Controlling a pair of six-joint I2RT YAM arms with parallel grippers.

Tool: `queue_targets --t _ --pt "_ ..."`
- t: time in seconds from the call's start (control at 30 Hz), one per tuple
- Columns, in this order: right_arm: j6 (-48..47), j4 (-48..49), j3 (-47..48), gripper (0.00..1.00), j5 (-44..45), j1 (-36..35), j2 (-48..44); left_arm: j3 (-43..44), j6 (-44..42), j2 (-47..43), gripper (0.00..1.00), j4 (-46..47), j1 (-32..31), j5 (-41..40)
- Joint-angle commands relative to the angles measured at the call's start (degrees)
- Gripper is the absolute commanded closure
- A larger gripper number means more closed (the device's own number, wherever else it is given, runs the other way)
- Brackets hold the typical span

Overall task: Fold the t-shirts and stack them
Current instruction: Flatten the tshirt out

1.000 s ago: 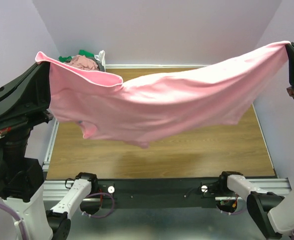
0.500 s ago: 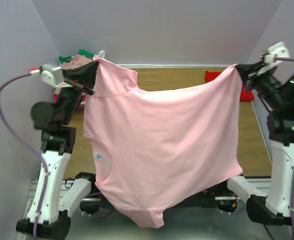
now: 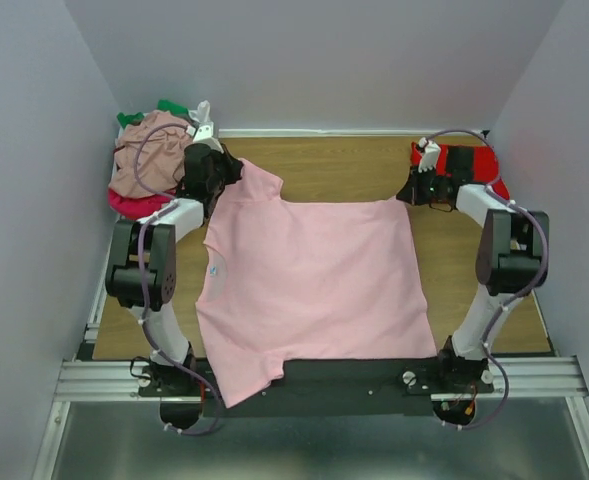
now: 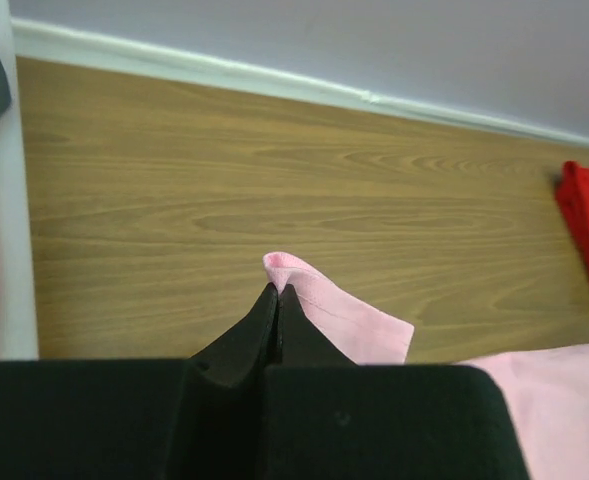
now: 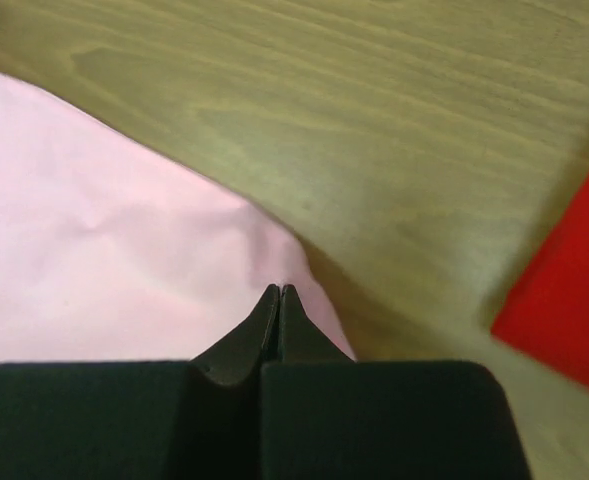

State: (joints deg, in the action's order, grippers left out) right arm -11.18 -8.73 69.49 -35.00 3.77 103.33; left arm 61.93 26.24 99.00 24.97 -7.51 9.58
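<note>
A wooden table [image 3: 494, 300] carried the light pink t-shirt [image 3: 314, 280], spread flat with its near end draped over the table's edge. The left arm [image 3: 149, 260] and the right arm [image 3: 504, 250] both reached forward and low to the shirt's far corners. The left claw [image 4: 276, 290] and the right claw [image 5: 279, 290] were each pinched tight on pink fabric. A red t-shirt [image 3: 486, 165] lay beside the right claw.

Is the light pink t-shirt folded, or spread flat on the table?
Spread, not folded: the light pink t-shirt lies open across the table, neck label showing.
</note>
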Motion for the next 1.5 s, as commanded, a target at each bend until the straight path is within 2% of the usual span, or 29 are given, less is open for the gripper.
queue_targets --t 0.0,0.1,0.23,0.5,0.87,1.47 --pt "3.97 6.45 10.38 0.99 -2.79 0.18 11.69 9.32 1.09 8.9 1.0 0.79 0.65 -1.85" --pt "5.73 6.36 18.11 0.99 0.27 0.1 19.69 14.42 0.66 12.51 1.0 -2.19 1.18 -2.11" --pt "7.84 6.36 23.13 0.98 2.92 0.1 23.57 20.67 -0.66 16.74 1.0 -6.6 2.06 -1.59" --pt "9.6 6.36 23.68 0.98 3.1 0.18 20.26 26.05 -3.03 18.6 1.0 -8.01 2.76 2.98" --pt "7.49 6.45 15.15 0.98 3.18 1.15 10.23 19.64 -5.41 14.03 1.0 -5.9 4.17 8.34" --pt "7.05 6.36 13.75 0.99 1.35 3.44 7.42 14.01 -8.92 8.67 1.0 -3.09 4.52 13.44"
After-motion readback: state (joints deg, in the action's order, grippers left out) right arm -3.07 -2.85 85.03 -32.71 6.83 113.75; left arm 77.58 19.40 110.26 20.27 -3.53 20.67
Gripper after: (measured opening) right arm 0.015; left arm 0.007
